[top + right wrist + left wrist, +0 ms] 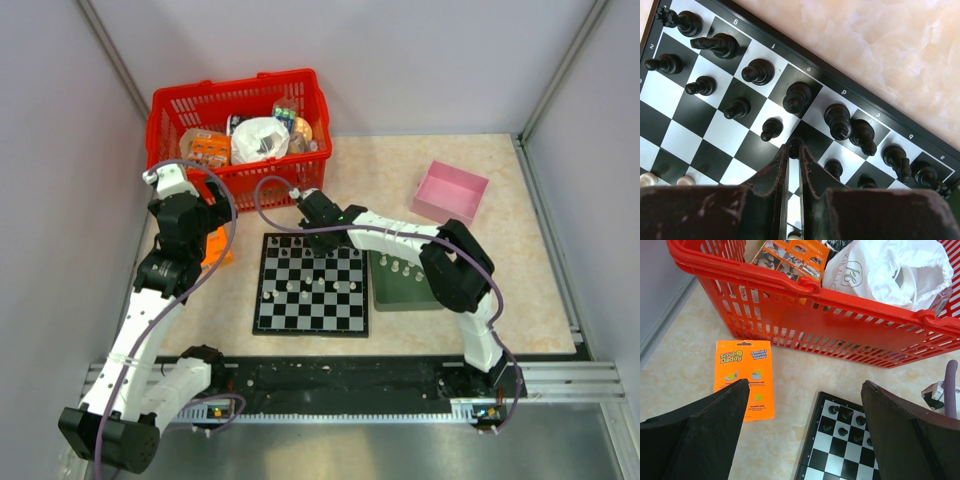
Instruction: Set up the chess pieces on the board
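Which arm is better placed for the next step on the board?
Right. The right gripper is over the board's black rows, shut on a black pawn. The left gripper hangs open off the board, by the red basket.

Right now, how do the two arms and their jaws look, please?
Both the left arm and the right arm have white tube-like segments joined by bulky black joints. A thin purple cable loops along each one. The jaws are black, flat and wedge-shaped; the right pair has scuffed, brownish edges.
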`<state>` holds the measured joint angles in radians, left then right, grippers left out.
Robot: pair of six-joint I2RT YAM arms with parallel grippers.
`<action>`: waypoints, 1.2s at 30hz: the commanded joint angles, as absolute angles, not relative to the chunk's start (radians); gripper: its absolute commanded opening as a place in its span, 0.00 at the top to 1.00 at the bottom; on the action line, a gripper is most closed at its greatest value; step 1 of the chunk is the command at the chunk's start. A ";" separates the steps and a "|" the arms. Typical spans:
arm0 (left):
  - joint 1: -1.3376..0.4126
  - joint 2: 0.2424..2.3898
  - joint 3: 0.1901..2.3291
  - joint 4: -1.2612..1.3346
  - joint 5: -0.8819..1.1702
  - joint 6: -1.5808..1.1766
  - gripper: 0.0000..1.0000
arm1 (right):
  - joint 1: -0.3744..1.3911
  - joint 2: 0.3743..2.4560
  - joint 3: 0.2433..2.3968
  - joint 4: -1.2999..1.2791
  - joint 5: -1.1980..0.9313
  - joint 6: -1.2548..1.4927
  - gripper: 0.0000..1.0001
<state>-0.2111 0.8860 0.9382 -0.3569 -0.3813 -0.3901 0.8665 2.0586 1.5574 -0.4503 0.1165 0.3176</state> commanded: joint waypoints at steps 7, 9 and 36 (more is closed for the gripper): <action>-0.207 0.885 0.939 -0.295 -0.357 -0.393 0.01 | 0.856 1.997 1.531 -0.465 0.147 0.299 0.92; -0.207 0.891 0.940 -0.293 -0.353 -0.393 0.01 | 0.857 1.999 1.529 -0.463 0.150 0.298 0.92; -0.207 0.887 0.936 -0.296 -0.356 -0.396 0.01 | 0.856 1.991 1.523 -0.445 0.110 0.282 0.84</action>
